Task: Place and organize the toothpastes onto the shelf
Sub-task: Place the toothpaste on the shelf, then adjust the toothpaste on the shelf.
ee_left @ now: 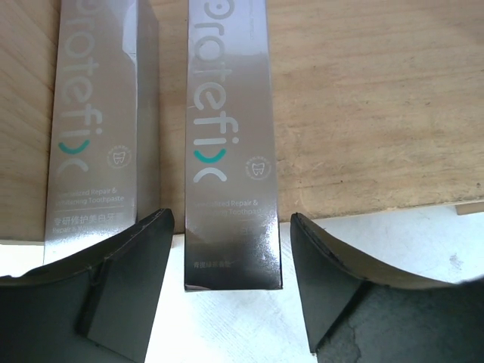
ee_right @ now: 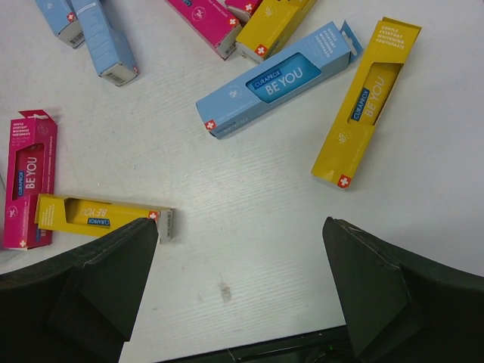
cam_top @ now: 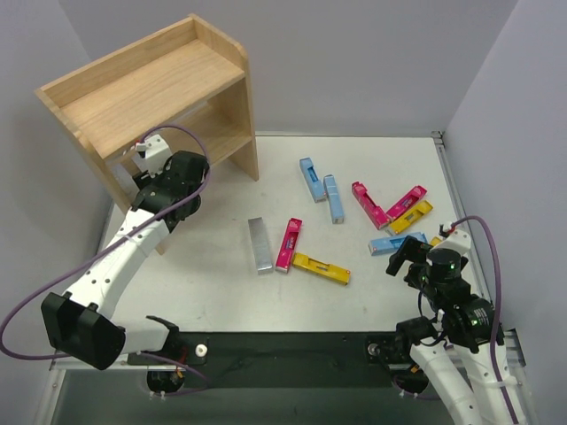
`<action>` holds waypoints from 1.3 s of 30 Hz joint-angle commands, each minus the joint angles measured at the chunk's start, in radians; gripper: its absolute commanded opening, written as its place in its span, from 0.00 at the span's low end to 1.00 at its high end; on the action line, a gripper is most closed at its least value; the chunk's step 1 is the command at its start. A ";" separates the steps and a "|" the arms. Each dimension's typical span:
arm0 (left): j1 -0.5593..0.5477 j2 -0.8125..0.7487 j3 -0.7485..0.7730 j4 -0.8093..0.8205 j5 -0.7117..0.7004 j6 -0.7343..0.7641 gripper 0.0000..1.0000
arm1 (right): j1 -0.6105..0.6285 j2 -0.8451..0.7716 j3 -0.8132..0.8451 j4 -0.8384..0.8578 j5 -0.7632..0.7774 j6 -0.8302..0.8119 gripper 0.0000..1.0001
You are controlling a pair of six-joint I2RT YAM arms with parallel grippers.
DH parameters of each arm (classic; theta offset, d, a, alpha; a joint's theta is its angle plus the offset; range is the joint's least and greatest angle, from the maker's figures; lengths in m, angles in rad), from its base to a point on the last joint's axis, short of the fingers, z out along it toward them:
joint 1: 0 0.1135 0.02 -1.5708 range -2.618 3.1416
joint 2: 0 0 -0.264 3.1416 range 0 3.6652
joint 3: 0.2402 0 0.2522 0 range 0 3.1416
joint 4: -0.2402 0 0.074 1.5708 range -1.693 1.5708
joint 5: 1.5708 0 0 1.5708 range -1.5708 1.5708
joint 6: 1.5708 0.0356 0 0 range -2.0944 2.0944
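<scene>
- The left gripper [ee_left: 231,218], at lower centre, is spread open, clear of both sides of a silver carton [ee_left: 233,151].
- That carton is laid beside a second silver carton [ee_left: 98,136] on the shelf [ee_left: 363,113], at left, presumably to group colours.
- The right gripper [ee_right: 240,223] is held open and empty above a blue carton [ee_right: 276,79] and a yellow carton [ee_right: 367,102], upper right.

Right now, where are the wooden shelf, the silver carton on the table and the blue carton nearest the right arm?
wooden shelf [cam_top: 151,93]: top view, bare top board.
silver carton [cam_top: 260,245]: top view, upper face.
blue Curaprox carton [ee_right: 274,79]: right wrist view, printed label.
</scene>
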 commanded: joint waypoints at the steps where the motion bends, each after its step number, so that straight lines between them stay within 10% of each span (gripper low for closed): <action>1: 0.003 -0.046 0.072 -0.020 0.002 0.002 0.75 | 0.005 0.016 -0.005 0.020 -0.009 -0.007 0.98; 12: -0.103 -0.081 0.138 -0.047 -0.008 0.103 0.74 | 0.005 0.027 -0.005 0.022 -0.018 -0.011 0.98; 28: -0.197 0.235 0.242 0.162 -0.100 0.861 0.68 | 0.005 -0.003 -0.013 0.020 -0.024 -0.007 0.95; 39: -0.105 0.313 0.243 0.275 -0.157 1.076 0.52 | 0.004 -0.016 -0.016 0.022 -0.029 -0.007 0.93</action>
